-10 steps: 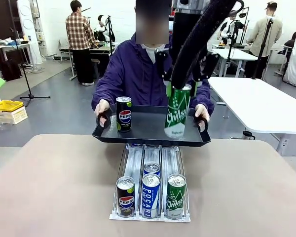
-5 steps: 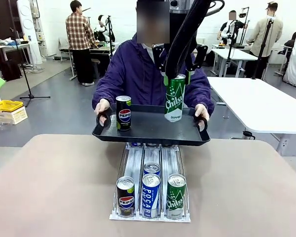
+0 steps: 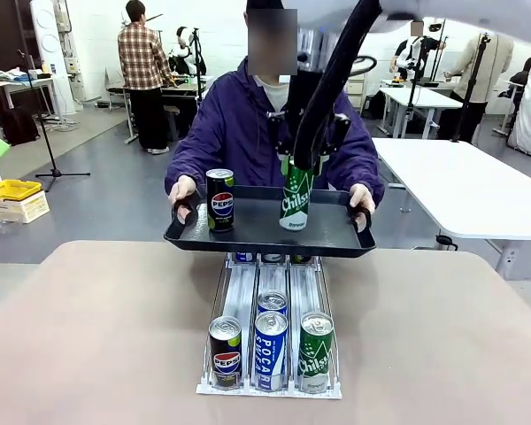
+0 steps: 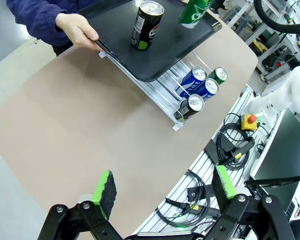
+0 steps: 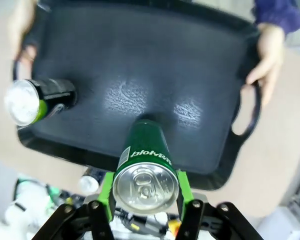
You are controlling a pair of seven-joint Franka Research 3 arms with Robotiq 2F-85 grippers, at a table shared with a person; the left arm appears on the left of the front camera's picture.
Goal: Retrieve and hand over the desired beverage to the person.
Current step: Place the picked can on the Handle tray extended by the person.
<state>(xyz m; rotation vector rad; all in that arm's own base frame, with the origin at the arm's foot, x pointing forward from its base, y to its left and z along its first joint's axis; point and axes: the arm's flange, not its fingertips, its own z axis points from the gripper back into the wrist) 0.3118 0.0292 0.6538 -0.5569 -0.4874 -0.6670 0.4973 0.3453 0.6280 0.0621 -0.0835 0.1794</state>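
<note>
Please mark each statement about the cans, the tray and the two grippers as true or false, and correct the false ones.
1. The right gripper holds a green Chilsung can over the black tray. True.
2. The person holds the tray with one hand. False: both hands grip its handles.
3. A Pepsi can stands upright on the tray. True.
4. The left gripper is shut on a can. False: its fingers are open and hold nothing, above the table.
5. The rack on the table has only Pepsi cans at its front. False: a Pepsi, a blue Pocari and a green Chilsung stand there.
</note>
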